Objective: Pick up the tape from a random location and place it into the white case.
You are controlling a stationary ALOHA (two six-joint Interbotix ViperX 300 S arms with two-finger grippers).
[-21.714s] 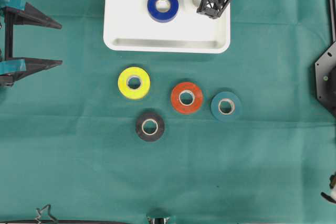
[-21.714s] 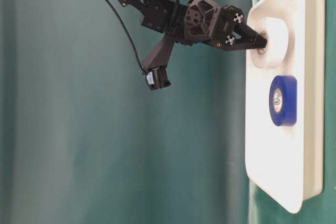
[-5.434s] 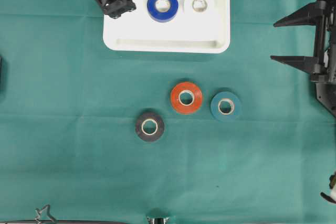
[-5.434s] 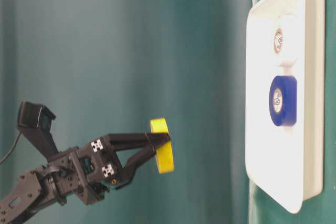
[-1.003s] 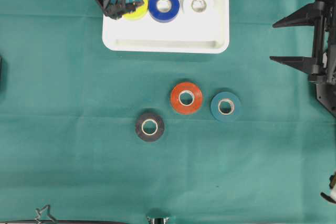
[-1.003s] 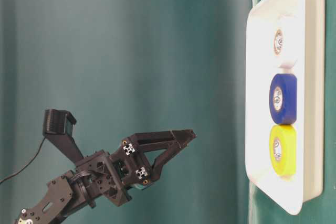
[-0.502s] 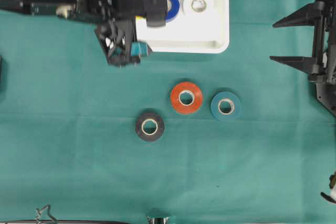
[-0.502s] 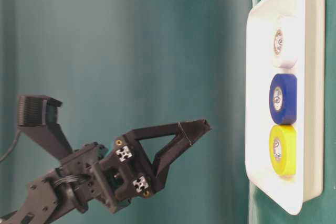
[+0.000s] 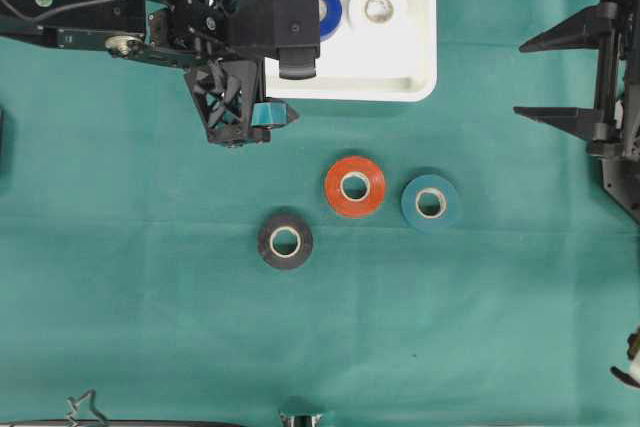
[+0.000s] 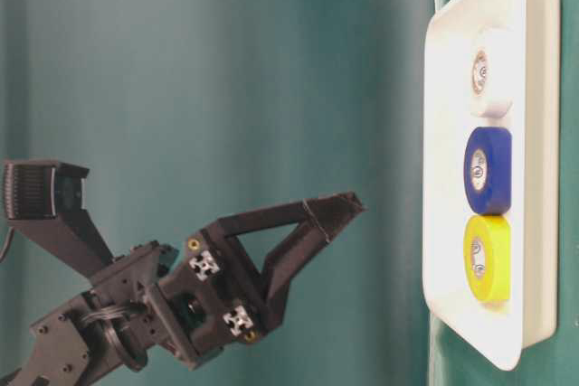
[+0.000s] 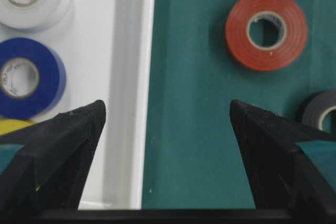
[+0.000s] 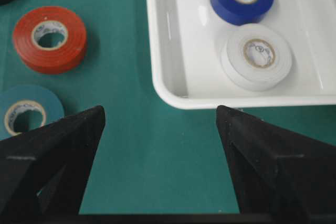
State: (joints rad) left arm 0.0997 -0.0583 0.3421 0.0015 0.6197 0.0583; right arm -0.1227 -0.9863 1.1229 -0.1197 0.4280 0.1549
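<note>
Three tapes sit in the white case point(image 9: 420, 67); with jaws apart and empty, the left end effector point(image 9: 243, 119) hangs above the worktop point(image 9: 150, 297), seemingly bound for the red tape point(image 9: 355, 187).

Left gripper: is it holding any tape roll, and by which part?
Nothing. The left gripper is open and empty above the green cloth; right gripper too.

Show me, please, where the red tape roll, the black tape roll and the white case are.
red tape roll point(image 9: 355, 187): overhead view, on its red ring.
black tape roll point(image 9: 285, 241): overhead view, on its dark ring.
white case point(image 9: 350, 81): overhead view, on its bare floor near the front rim.
</note>
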